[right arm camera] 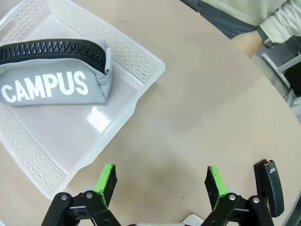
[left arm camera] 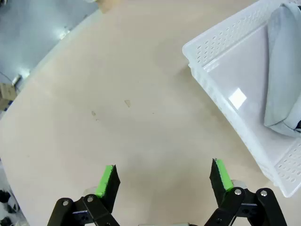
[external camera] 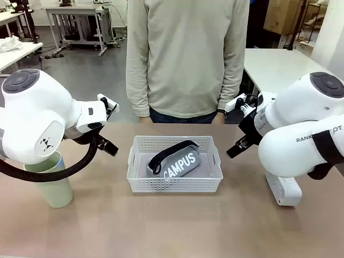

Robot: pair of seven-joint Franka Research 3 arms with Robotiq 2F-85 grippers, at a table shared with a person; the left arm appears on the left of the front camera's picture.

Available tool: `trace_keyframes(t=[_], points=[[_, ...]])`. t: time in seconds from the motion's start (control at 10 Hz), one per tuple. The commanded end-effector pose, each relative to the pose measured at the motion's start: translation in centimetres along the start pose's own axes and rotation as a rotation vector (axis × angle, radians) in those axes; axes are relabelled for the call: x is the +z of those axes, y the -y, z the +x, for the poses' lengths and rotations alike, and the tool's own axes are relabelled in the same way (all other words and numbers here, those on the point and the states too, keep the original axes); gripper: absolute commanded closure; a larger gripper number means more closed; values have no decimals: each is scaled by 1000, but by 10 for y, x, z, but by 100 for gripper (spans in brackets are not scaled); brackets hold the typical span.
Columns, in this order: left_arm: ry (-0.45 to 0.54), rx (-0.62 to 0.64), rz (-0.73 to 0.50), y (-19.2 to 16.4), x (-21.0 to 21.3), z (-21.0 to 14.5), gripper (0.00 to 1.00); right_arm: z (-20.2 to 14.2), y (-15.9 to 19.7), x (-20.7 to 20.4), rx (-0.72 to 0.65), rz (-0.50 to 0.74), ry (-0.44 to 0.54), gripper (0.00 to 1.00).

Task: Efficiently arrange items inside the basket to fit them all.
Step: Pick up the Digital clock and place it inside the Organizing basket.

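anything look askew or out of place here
The pouch lies slanted across the middle of the basket instead of squared against a wall, wasting room. The cup stands upright outside it, on the table. Nothing spilled or damaged.

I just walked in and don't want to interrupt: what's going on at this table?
Nothing is being handled at this moment. The left gripper and the right gripper hang over the bare table, one on each side of the basket, jaws open and empty. The grey CAMPUS pouch lies slanted inside the basket. A pale green cup stands outside it on the robot's left, and a white box lies outside on its right. A person stands at the far side, not reaching for the items.
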State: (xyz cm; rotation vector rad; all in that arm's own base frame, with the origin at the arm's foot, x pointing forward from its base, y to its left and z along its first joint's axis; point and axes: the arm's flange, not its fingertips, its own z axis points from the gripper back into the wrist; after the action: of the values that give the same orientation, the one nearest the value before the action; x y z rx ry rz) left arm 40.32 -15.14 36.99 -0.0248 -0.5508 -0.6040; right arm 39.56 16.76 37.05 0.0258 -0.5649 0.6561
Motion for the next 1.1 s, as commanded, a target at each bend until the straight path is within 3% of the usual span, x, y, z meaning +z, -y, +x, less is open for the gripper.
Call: trace_keyframes(t=[0.0,1.0], points=[[0,0,0,0,0,0,0,0,0,0,0,0,0,0],[0,0,0,0,0,0,0,0,0,0,0,0,0,0]])
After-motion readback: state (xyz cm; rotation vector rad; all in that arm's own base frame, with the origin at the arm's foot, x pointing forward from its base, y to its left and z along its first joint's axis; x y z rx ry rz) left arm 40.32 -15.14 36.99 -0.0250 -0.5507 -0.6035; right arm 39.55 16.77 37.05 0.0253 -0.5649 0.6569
